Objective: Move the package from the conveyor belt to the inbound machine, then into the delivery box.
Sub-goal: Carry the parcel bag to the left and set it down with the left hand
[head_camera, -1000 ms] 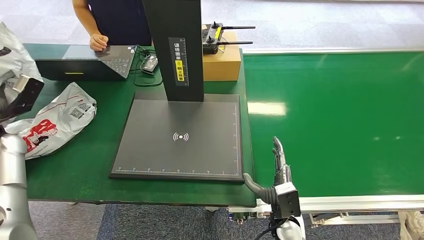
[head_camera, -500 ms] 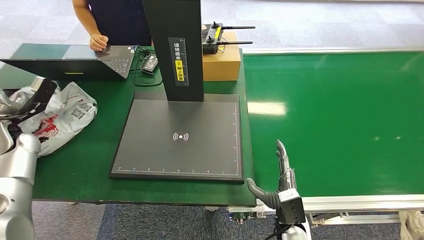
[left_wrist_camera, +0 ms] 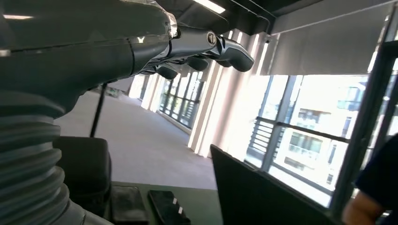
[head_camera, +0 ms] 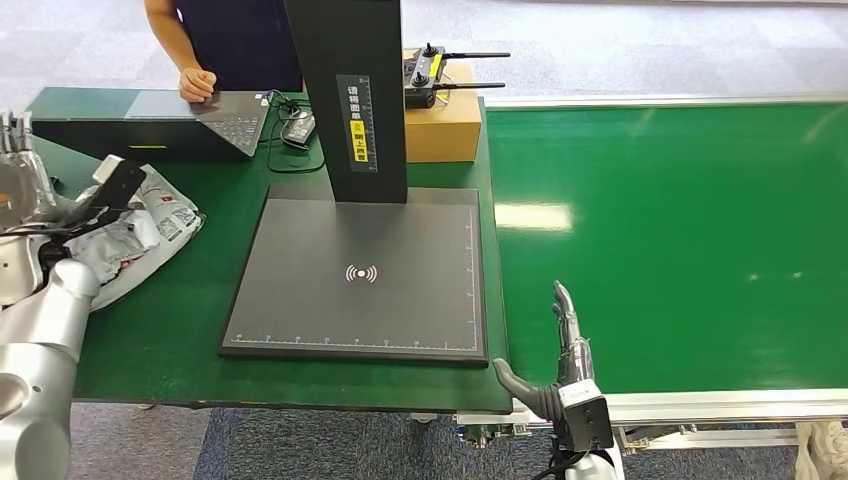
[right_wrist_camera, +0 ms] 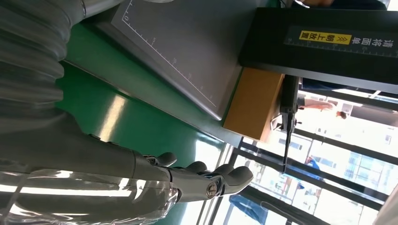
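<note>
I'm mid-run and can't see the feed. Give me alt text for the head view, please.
The robot's left hand is raised at the far left beside a crumpled white package lying on the green table; whether it holds it is unclear. The black inbound machine's plate sits centre, bare, and the right hand hangs open at the green conveyor belt's near edge.

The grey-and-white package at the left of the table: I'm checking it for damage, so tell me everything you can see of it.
The package is a soft poly mailer bag, white and grey, crumpled and wrinkled, with printed labels on its upper face. It lies flat on the green table, to the left of the inbound machine's dark scanning plate and apart from it, just in front of the laptop. The robot's left arm and wrist cover its left part. No tear is visible, though that part is hidden.
</note>
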